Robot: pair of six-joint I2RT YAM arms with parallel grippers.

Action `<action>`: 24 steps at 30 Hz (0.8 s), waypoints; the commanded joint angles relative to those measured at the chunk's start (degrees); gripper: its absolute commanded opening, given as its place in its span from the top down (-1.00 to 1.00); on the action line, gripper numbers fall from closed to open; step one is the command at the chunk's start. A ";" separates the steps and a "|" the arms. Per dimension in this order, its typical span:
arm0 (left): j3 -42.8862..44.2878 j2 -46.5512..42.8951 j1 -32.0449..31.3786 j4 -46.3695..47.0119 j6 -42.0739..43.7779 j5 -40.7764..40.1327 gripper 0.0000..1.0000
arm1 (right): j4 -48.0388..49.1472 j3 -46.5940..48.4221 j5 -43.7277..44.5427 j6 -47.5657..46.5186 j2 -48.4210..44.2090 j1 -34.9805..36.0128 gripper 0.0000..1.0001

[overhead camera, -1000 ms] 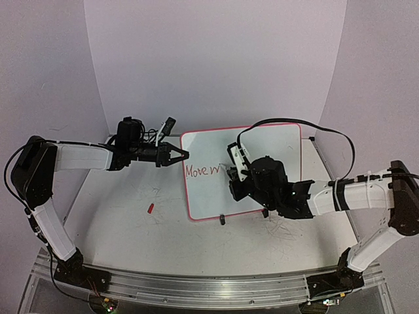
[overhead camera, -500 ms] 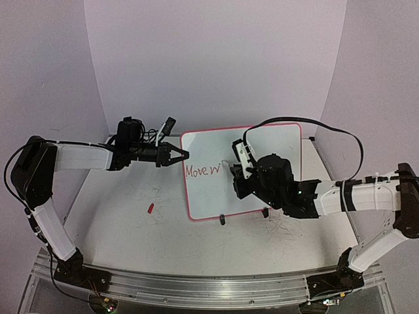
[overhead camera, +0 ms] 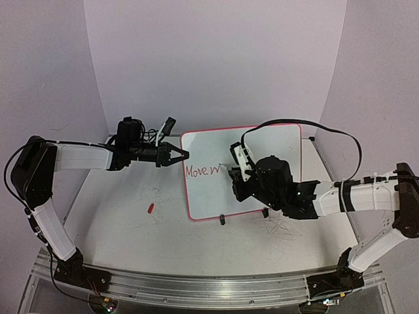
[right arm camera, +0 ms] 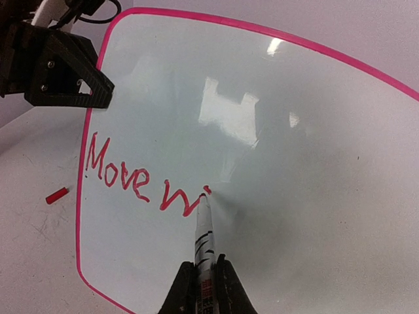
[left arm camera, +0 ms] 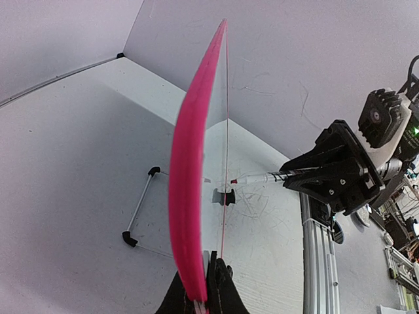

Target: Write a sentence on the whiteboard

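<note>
The whiteboard (overhead camera: 268,147) stands upright on the table, a glossy white panel with a red rim. My left gripper (overhead camera: 183,155) is shut on its left edge; in the left wrist view the rim (left arm camera: 190,196) runs up from between the closed fingers of the gripper (left arm camera: 204,297). My right gripper (overhead camera: 234,171) is shut on a white marker (right arm camera: 204,229) whose red tip is just off the board (right arm camera: 294,131). The sentence (right arm camera: 131,176) reads "Move w" in red, with a short stroke at the tip. It also shows in the top view (overhead camera: 203,171).
A red marker cap (overhead camera: 150,209) lies on the table left of the board. Two black clip feet (overhead camera: 222,220) hold the board's bottom edge. A wire stand (left arm camera: 141,206) sits behind the board. Grey scribbles (overhead camera: 281,229) mark the table. A metal rail (overhead camera: 196,288) runs along the near edge.
My right gripper has shifted slightly right along the board with the marker. The "w" now shows in full, with a short stroke after it. The left arm has not moved.
</note>
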 commanded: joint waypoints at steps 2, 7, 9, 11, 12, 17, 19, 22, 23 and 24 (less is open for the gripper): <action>-0.51 -1.99 -0.29 -0.24 5.59 -3.14 1.00 | 0.81 1.25 1.55 0.80 1.63 -0.17 1.00; -0.44 -2.00 -0.29 -0.34 5.59 -3.03 1.00 | 0.81 1.70 2.43 0.80 1.86 -0.11 1.00; -0.45 -2.02 -0.30 -0.34 5.60 -3.01 1.00 | 0.81 1.90 2.78 0.80 2.01 -0.12 1.00; -0.45 -2.02 -0.31 -0.34 5.67 -3.03 1.00 | 0.80 2.05 3.14 0.80 2.10 -0.15 1.00; -0.45 -2.02 -0.33 -0.34 5.67 -3.07 1.00 | 0.79 2.15 3.37 0.78 2.17 -0.15 1.00; -0.49 -2.07 -0.29 -0.37 5.68 -3.03 1.00 | 0.81 2.29 3.21 0.75 2.42 -0.11 1.00; -0.53 -2.06 -0.29 -0.42 5.75 -2.99 1.00 | 0.55 2.19 3.15 0.79 2.55 -0.12 1.00; -0.45 -2.10 -0.26 -0.42 5.76 -3.02 1.00 | 0.10 2.13 3.09 0.80 2.67 -0.13 1.00; -0.45 -2.14 -0.28 -0.42 5.76 -3.11 1.00 | -0.08 2.11 3.13 0.80 2.68 -0.12 1.00; -0.45 -2.13 -0.29 -0.42 5.76 -3.11 1.00 | -0.28 2.13 3.25 0.80 2.75 -0.17 1.00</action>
